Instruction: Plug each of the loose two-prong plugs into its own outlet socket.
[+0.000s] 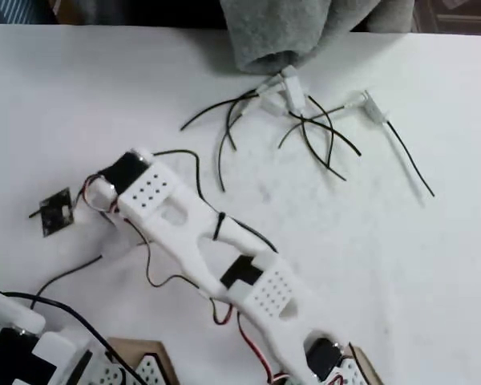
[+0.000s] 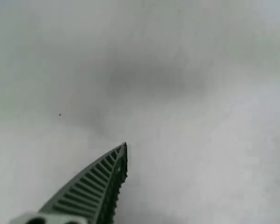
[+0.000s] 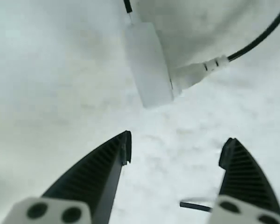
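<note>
Two arms of mine at the white counter. Right jaws spread wide, both ribbed black fingers well apart over bare counter, gripping nothing. Just beyond the fingertips lies a white socket block; a white plug touches the block's side near one end, its black cord running off; can't tell if the prongs are fully in. A second black wire enters the block's other end; a short wire end lies on the counter between the fingers.

Left jaws: one ribbed finger close above blank counter; can't tell wide or narrow.

High view: white plug-and-socket pieces clustered at the far side, touching the edge of a grey cloth; tangled cords fan out from them. One more white piece sits near the cluster but apart from it, trailing a long lead; can't tell plug from socket there. An arm lies stretched diagonally across the near counter, well apart from the cluster; side unclear. A small dark circuit board sits by its far end; another arm at the near corner.
</note>
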Robot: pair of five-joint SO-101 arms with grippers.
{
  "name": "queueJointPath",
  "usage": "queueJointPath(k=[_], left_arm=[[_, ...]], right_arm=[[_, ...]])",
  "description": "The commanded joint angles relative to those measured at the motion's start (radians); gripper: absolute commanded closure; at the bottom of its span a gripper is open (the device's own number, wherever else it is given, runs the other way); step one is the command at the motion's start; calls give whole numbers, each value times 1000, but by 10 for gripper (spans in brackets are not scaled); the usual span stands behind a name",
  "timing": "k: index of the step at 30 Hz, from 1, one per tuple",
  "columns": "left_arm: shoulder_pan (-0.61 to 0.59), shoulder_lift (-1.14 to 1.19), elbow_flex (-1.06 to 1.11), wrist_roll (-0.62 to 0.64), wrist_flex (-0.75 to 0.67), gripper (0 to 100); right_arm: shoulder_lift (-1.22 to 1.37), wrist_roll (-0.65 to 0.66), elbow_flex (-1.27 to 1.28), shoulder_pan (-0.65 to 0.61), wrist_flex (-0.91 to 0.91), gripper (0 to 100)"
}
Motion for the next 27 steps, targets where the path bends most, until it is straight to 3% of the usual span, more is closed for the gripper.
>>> queueJointPath(k=[1, 10, 14, 21, 27], left_arm=[[-1, -47, -6, -6, -20, 295], [-4, -47, -12, -6, -20, 295], [-5, -47, -12, -6, -20, 295], [-5, -47, -14, -6, -20, 295], [-2, -47, -9, -6, -20, 295]], right_arm=[[-82, 2, -3, -85, 4, 693], [124, -6, -9, -170, -124, 695], [188, -8, -48, -160, -171, 774], [274, -8, -209, -1, -206, 942], [260, -8, -445, 150, -87, 967]])
